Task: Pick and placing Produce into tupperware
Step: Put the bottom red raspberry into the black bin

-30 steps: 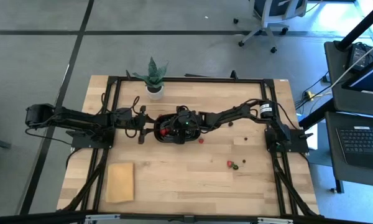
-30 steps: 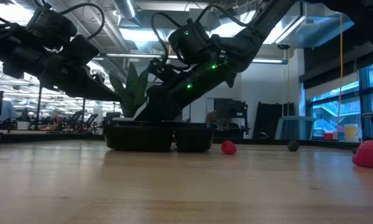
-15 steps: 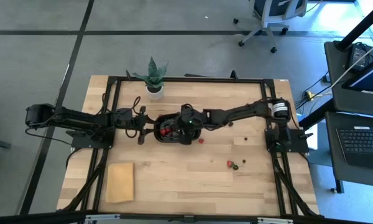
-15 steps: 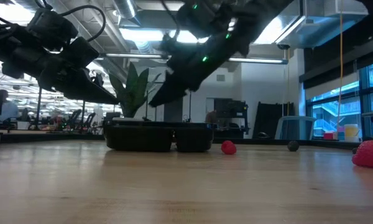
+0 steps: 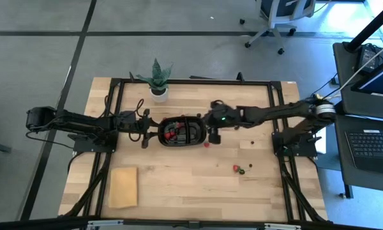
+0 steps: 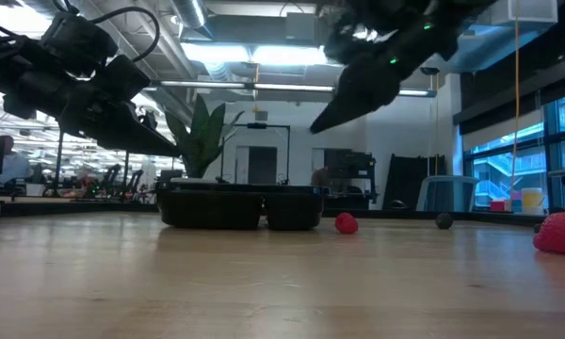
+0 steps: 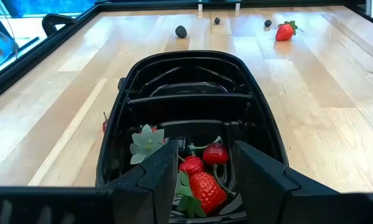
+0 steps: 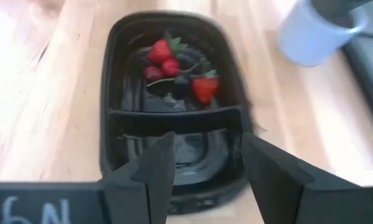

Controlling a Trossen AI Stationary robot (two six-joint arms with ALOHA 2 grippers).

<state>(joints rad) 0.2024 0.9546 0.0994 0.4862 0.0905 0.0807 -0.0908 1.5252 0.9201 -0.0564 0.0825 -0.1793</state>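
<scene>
Produce [image 5: 170,133] is gathered in the tray's [image 5: 180,119] left compartment at mid-worktop [image 5: 179,179]. The tray is untouched by the left gripper [image 5: 145,131], part open above its left end. The right gripper [image 5: 213,135], open and empty, is held just right of it, near a loose berry [image 5: 205,144].

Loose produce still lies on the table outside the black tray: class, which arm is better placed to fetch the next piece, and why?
Probably the right. The right gripper is open, empty and beside the loose red berry; the left gripper sits at the tupperware's far end.
</scene>
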